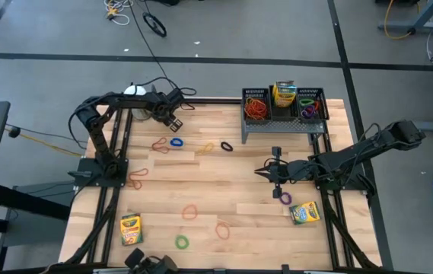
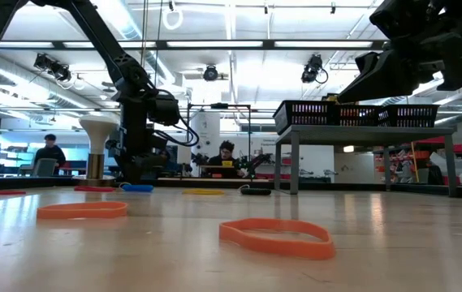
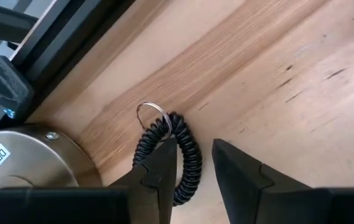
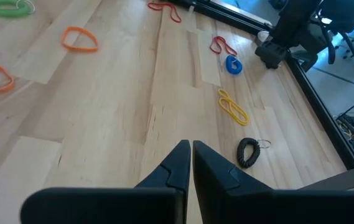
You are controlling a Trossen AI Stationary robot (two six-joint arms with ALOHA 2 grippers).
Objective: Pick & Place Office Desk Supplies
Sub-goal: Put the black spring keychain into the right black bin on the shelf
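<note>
Black coiled band (image 3: 186, 163) straddled by left gripper (image 3: 194, 171), apparently untouched.

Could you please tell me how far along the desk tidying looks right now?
Done: the mesh rack already holds orange bands and a crayon box. In hand: the open left gripper straddles a black coil band; the right gripper is shut, empty. Left: two crayon boxes and scattered bands.

lighting is bright and even, from ceiling strip lights (image 2: 239, 45) that glare white in the low view. the tabletop (image 1: 201, 183) carries only faint, soft shadows seen from above. in the low view the nearest orange band (image 2: 276, 238) is sharp. both wrist views are sharp, their dark fingers (image 3: 158, 180) underexposed.
</note>
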